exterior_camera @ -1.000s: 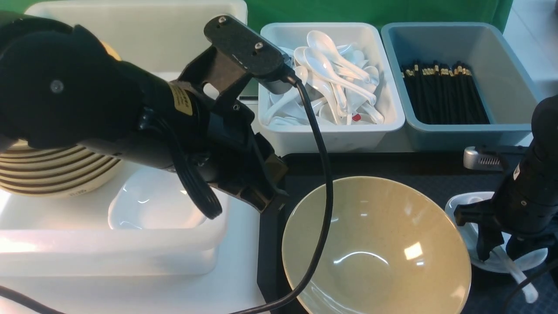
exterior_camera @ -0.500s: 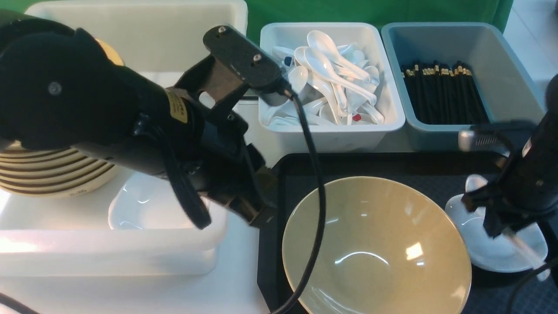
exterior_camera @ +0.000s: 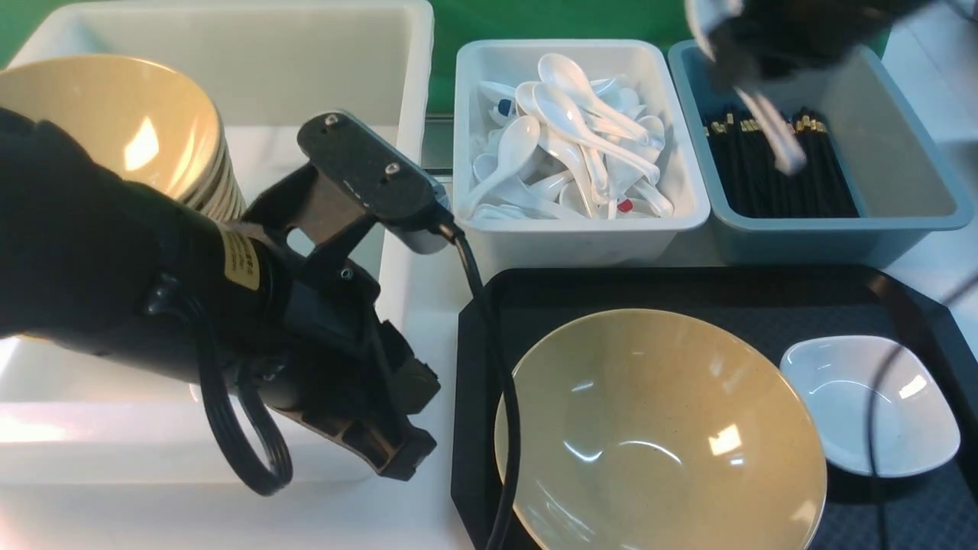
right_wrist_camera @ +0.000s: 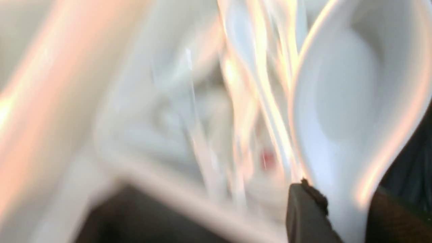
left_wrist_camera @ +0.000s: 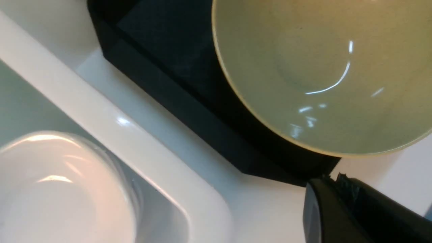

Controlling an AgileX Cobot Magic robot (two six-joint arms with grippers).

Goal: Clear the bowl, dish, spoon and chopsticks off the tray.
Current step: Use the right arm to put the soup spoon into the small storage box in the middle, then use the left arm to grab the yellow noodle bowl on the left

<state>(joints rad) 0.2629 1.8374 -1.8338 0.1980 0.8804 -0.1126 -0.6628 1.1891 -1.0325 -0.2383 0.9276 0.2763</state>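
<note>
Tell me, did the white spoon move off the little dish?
Yes. The spoon left the dish on the tray; the right gripper carried it up and away, and it now hangs over the grey-blue bin.

On the white worktop (exterior_camera: pixel 367 519) lies a black tray (exterior_camera: pixel 688 286). A white tub (exterior_camera: pixel 267 61) sits just left of it, and a white bin (exterior_camera: pixel 581 241) and a grey-blue bin (exterior_camera: pixel 825 241) stand just behind it.
</note>
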